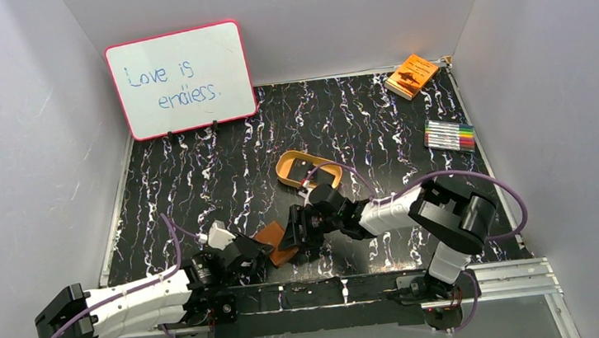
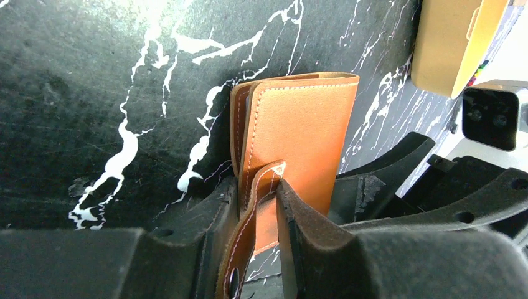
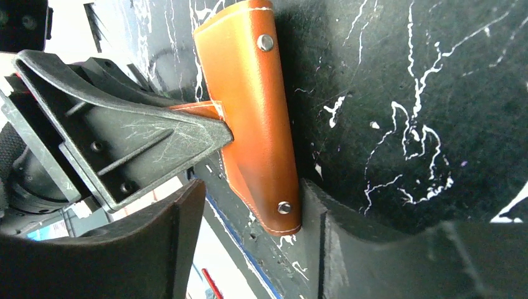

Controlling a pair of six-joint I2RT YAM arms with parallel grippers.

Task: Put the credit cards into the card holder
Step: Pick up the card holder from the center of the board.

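The left hand [image 2: 258, 196] is pinched tight on the strap tab of the card holder [image 2: 299, 137], which stands on edge over the black marbled surface [image 2: 93, 93]. The right hand [image 3: 249, 208] is partly open, with a finger on either side of the holder's other end: the leather sits close against one and a clear gap shows at the other. The holder is near the tan oval tray [image 1: 288, 168], on the side toward the arm bases.
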